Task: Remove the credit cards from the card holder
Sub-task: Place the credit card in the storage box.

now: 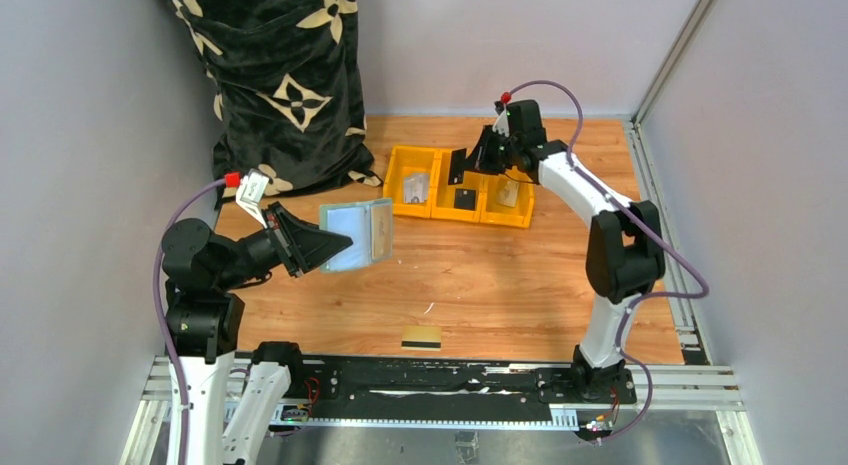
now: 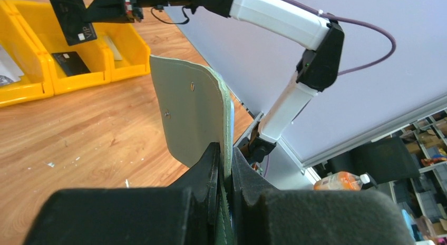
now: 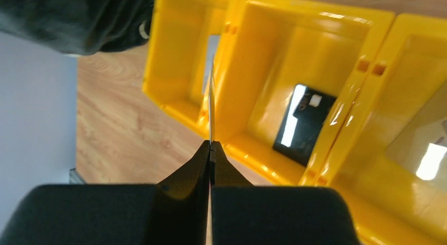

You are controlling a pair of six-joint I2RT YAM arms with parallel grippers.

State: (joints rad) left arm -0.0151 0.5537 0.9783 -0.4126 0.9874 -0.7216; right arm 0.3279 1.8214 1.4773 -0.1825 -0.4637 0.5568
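My left gripper [image 1: 322,247] is shut on the edge of the sage-green card holder [image 1: 355,235] and holds it open and upright above the table. Its pale blue inside faces the top camera, with a tan panel on its right half. In the left wrist view the holder [image 2: 192,113] shows its green back with a snap stud. My right gripper [image 1: 478,157] is shut on a black card [image 1: 458,166], held over the yellow bin; the right wrist view shows this card edge-on [image 3: 212,97]. A yellow-gold card with a black stripe [image 1: 421,337] lies on the table near the front.
The yellow three-part bin [image 1: 440,213] stands at the back middle. A black card [image 1: 465,198] lies in its middle compartment and pale cards in the left [image 1: 415,190] and right [image 1: 508,193] ones. A black patterned bag [image 1: 285,80] stands at the back left.
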